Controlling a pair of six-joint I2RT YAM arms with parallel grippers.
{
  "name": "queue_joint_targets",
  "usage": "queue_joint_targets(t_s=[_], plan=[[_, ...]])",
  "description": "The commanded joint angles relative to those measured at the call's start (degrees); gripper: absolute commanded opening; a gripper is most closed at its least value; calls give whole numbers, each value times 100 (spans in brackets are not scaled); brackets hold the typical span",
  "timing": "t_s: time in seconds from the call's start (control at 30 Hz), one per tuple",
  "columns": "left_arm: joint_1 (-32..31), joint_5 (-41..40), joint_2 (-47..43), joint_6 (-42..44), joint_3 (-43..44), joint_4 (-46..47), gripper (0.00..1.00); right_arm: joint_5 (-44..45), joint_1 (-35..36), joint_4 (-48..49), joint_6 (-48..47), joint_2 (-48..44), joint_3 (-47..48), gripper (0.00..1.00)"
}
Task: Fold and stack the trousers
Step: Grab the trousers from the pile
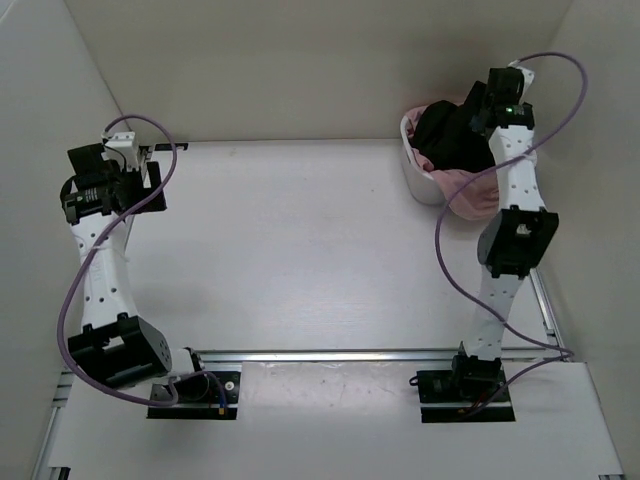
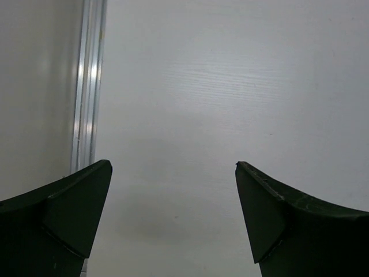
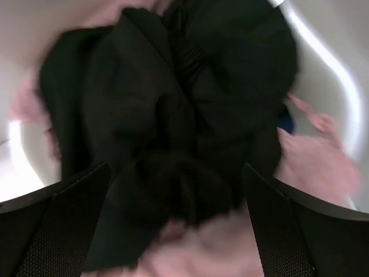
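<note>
1. White walls [image 1: 300, 60] stand around a pale, flat table [image 1: 300, 250]. Two white robot arms are bolted at its near edge.
2. The plain black soft trousers [image 3: 173, 115] sit all bunched up in a round white plastic basket [image 1: 418, 178]. The basket is at the far right corner of the table.
3. A soft pink garment [image 1: 478, 192] lies under the trousers and hangs over the near side of the basket.
4. A tiny bit of dark blue cloth [image 3: 285, 122] peeks out between the black and the pink in the right wrist view.
5. The right gripper [image 3: 176, 167] hangs right over the black pile. Its two dark fingers are spread wide, one on each side, and they pinch nothing. The view is blurry, so I cannot tell if the fingers touch the cloth.
6. The left gripper [image 2: 173, 166] is at the far left side of the table, well apart from the basket. Its fingers are spread wide too and hold nothing. Only bare table shows between them.
7. A shiny metal rail [image 2: 86, 86] runs along the table edge, just beside one left finger.
8. A thin purple cable [image 1: 70, 300] loops along the left arm.
</note>
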Motion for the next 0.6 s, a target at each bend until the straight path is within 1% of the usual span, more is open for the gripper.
queue_joint_targets(t_s=[0.0, 0.07, 0.1, 0.13, 0.17, 0.2, 0.23, 0.27, 0.3, 0.37, 0.4, 0.43, 0.47, 0.53, 0.57], plan=[[-56, 116, 26, -67, -174, -128, 100, -189, -77, 209, -75, 607, 476, 99], [-56, 44, 26, -67, -227, -128, 99, -276, -77, 456, 48, 670, 361, 99], [-56, -9, 26, -67, -228, -128, 99, -338, -77, 457, 109, 740, 291, 96], [-56, -9, 26, -67, -280, -128, 99, -451, -77, 570, 110, 741, 230, 80], [-56, -9, 26, -67, -333, -128, 99, -548, -77, 640, 110, 662, 38, 70], [-56, -61, 26, -67, -333, -128, 99, -610, -77, 711, 40, 496, -77, 56], [-56, -62, 26, -67, -394, -128, 99, -611, -77, 764, 40, 381, -174, 36], [-56, -114, 26, -67, -395, -128, 99, -611, -77, 816, 40, 110, -341, 5], [-56, -115, -35, -67, -395, -128, 99, -515, -77, 817, 40, -75, -429, 0], [-56, -115, -105, -67, -447, -128, 99, -322, 54, 948, -30, -531, -710, 0], [-56, -115, -184, -67, -447, -128, 99, -86, 107, 1158, -109, -1065, -1068, 0], [-56, -115, -185, -67, -500, -128, 98, 91, 177, 1247, -327, -1348, -1211, 0], [-56, -115, -324, -67, -500, -180, 98, 258, 343, 1300, -443, -1865, -1317, 0], [-56, -115, -421, -67, -500, -180, 98, 461, 537, 1370, -671, -2394, -1528, 0], [-56, -115, -474, -67, -500, -241, 98, 514, 790, 1371, -872, -2919, -1607, 0]])
